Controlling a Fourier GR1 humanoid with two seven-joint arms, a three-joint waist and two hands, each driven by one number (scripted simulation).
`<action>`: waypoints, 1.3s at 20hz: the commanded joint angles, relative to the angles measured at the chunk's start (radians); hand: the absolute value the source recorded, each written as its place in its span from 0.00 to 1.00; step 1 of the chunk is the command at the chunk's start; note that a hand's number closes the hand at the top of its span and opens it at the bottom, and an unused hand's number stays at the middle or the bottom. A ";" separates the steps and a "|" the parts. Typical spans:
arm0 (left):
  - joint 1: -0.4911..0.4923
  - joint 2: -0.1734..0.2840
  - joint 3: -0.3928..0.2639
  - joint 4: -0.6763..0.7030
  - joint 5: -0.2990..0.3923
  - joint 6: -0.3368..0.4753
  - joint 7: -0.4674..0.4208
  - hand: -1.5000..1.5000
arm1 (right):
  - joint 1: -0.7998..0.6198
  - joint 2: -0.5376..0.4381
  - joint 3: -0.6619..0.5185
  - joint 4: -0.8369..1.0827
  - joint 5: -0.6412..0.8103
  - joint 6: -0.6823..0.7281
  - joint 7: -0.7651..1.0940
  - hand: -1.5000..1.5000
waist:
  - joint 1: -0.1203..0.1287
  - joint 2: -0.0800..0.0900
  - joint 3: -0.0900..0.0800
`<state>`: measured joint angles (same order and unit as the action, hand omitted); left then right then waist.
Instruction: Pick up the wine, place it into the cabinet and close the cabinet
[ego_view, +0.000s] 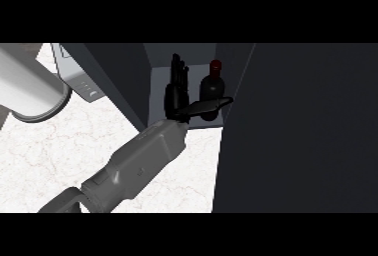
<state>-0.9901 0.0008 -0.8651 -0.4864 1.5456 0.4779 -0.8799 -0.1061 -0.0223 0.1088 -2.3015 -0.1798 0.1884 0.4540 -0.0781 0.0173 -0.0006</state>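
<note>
Writing: I can read no label or lettering on the wine bottle (212, 89) or anywhere else.
Wine bottle: I see it standing upright inside the cabinet (133, 80), dark body, red top, toward the right side of the opening.
Cabinet: open, pale floor inside; the bottle is the only thing I can make out in it.
Cabinet door (303, 130): a large dark panel filling the right of my view, just beside the bottle.
Hand (177, 92): I see one hand reaching into the cabinet, fingers straight and pointing up, just left of the bottle; its thumb (210, 105) lies across the bottle's lower body. Which arm it is I cannot tell.
Counter (66, 145): white marble.
Grey cylinder (26, 92): at upper left.
</note>
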 joint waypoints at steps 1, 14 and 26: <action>-0.005 -0.001 -0.046 -0.043 -0.004 0.012 -0.006 0.00 | 0.028 0.020 0.052 -0.047 0.045 -0.025 0.022 0.00 | 0.017 -0.007 0.000; 0.216 -0.001 -0.092 -0.241 -0.123 0.074 -0.110 0.00 | 0.043 -0.009 -0.018 -0.092 0.005 -0.047 0.069 0.00 | 0.070 -0.018 0.001; 0.393 0.143 -0.061 -0.566 -0.348 0.074 -0.008 0.00 | 0.068 -0.025 -0.031 -0.109 0.005 -0.038 0.052 0.00 | 0.083 -0.022 0.001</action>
<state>-0.6917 0.0971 -0.8994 -0.9192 1.2624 0.5422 -0.8880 -0.0543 -0.0334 0.0921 -2.3579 -0.1545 0.1508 0.4729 0.0020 -0.0025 0.0002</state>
